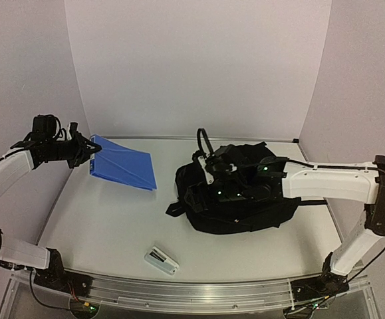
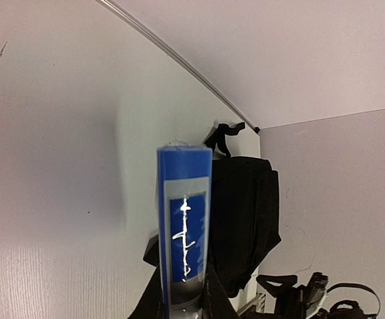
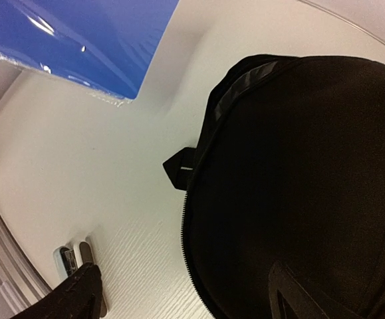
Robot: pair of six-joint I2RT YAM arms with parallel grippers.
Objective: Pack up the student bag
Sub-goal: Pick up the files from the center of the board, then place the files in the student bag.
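**Left pincer** (image 2: 182, 302). The jaws are closed narrowly on one edge of a thin, glossy blue plastic folder (image 2: 184, 219). The folder projects straight ahead of the fingertips with its held edge raised above the white table (image 1: 99, 226). We cannot tell whether its far edge rests on the table. Beyond that far edge, well ahead of this pincer, lies the large soft black fabric backpack (image 1: 245, 206), flat on the table.

**Right pincer** (image 3: 185, 302). The jaws stand wide apart with nothing between them. Directly beneath and ahead of the fingertips is the backpack's black panel, with its zipper (image 3: 187, 226) curving along the rim. We cannot tell whether the zipper is open. Just beyond one fingertip, on the table, lies a small white-and-grey stapler-shaped object (image 3: 72, 256). Farthest ahead of this pincer is the blue folder.

**Hazards, in our judgement:**

- A one-edge grip lets the folder pivot or slide out of the jaws if it is moved quickly.
- If the backpack's mouth is not held open, the folder's leading edge would strike closed fabric and push the backpack away.
- The right pincer may pinch both fabric layers together, which would seal the opening.
- Both arms must work at the backpack, so the folder could strike the right arm.
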